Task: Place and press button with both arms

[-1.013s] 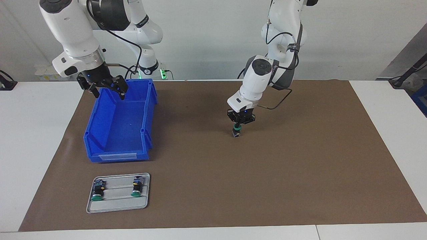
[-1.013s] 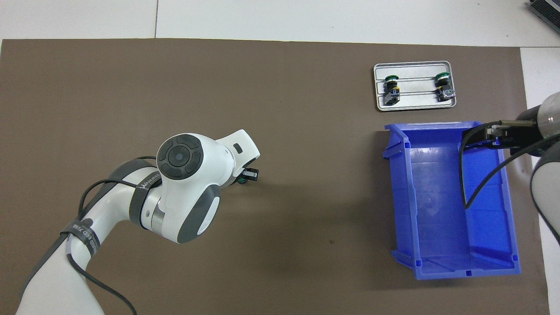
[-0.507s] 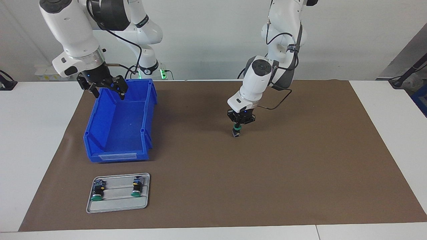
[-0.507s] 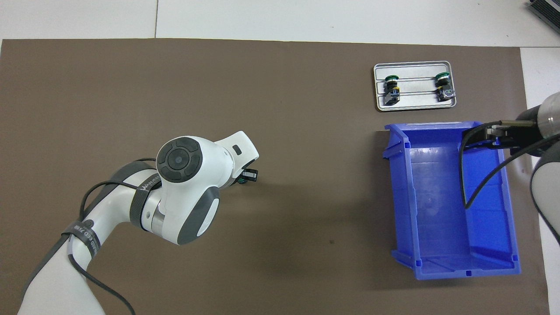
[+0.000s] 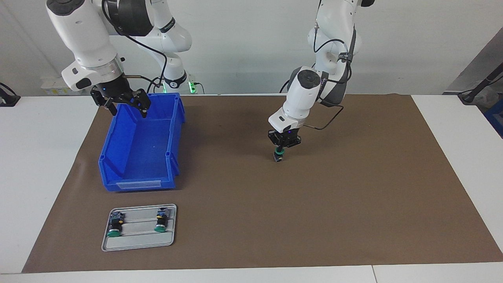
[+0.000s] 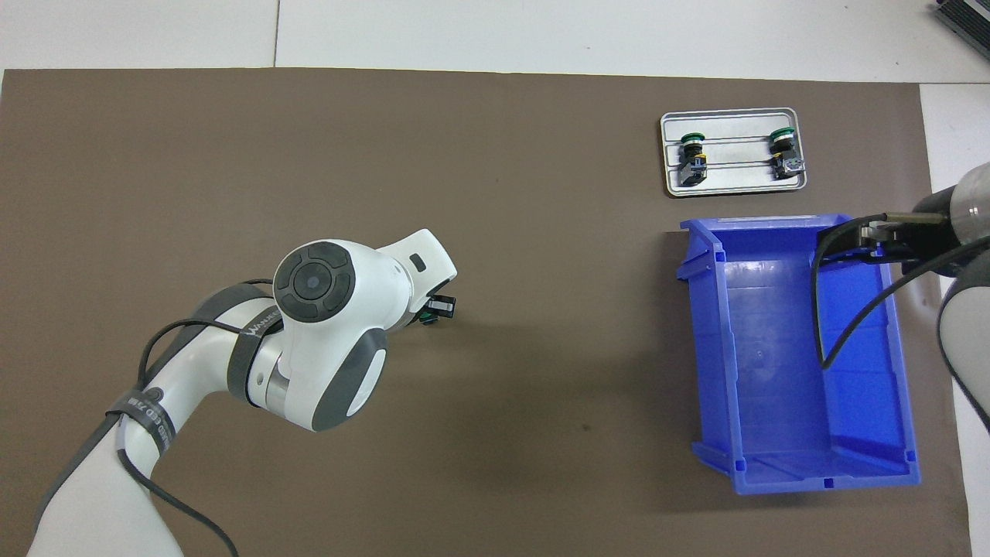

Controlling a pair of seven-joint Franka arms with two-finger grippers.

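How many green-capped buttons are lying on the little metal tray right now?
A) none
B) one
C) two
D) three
C: two buttons lie on the metal tray; a third button stands under the left end effector out on the brown mat.

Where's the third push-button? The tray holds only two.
In the facing view, the push-button stands cap-up under the left end effector at mid-mat.
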